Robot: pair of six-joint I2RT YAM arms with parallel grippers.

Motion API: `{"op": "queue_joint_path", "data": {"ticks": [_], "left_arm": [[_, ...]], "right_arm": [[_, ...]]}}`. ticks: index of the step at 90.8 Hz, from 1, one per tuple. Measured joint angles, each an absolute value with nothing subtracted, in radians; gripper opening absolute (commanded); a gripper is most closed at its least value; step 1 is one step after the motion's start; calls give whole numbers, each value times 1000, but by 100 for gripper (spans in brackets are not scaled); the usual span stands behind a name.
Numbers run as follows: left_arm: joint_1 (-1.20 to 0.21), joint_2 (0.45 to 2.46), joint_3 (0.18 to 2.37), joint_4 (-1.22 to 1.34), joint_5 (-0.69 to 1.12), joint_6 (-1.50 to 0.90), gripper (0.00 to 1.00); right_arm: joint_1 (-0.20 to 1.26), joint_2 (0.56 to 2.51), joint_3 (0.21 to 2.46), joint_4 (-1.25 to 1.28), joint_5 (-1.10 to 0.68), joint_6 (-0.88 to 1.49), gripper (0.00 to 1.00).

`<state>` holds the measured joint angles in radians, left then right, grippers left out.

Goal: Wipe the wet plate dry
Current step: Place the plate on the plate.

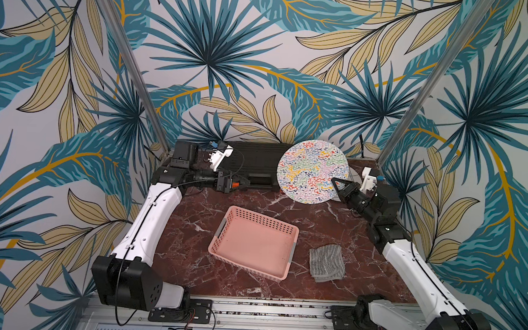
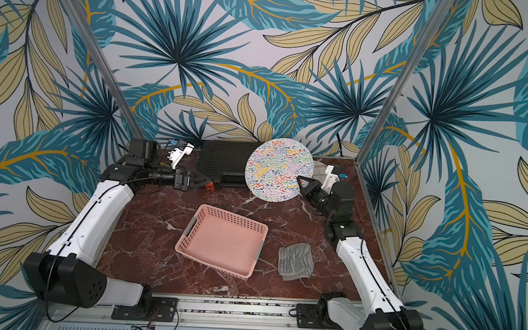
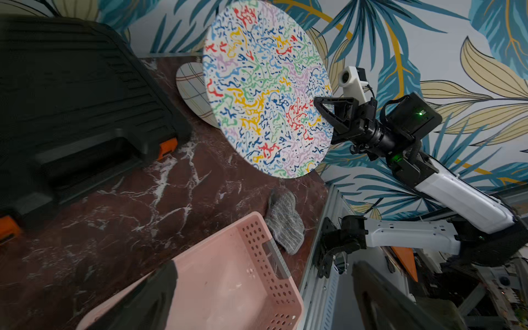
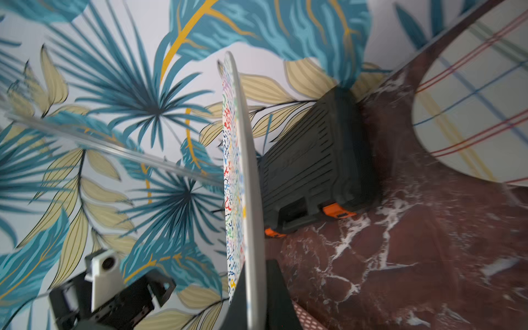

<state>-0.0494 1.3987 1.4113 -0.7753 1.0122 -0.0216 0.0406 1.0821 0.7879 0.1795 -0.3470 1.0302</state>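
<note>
Clearly, the right gripper (image 1: 336, 184) is clamped on the right edge of the patterned plate (image 1: 313, 171). It holds the plate on edge over the far right of the marble table (image 1: 191, 230), apparently lifted off it, with the printed face turned toward the left arm. In the right wrist view the rim sits between the jaws. The left gripper (image 1: 245, 183) stands wide open and empty at the far middle, just in front of the black case (image 1: 253, 162) and well apart from the plate. The grey cloth (image 1: 327, 262) lies folded on the near right, just beside the pink basket (image 1: 263, 215).

The step in hand looks like setting the patterned plate down on the checked one with the right arm. Done well, the right arm would lower the plate without catching its rim. A one-edge grip may let the plate pivot, so it should be lowered gently onto the checked plate (image 4: 468, 114) lying flat behind.
</note>
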Motion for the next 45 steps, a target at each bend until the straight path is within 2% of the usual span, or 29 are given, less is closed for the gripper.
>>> {"op": "queue_joint_path", "data": {"ticks": [15,45], "left_arm": [[0,1350,1334,-749,892,-4,100],[13,1312,1257,-687,850,-12,100]], "right_arm": [[-91,1128,750,177,-250,1130,0],[-199,1508,775,311,-225,1202,0]]}}
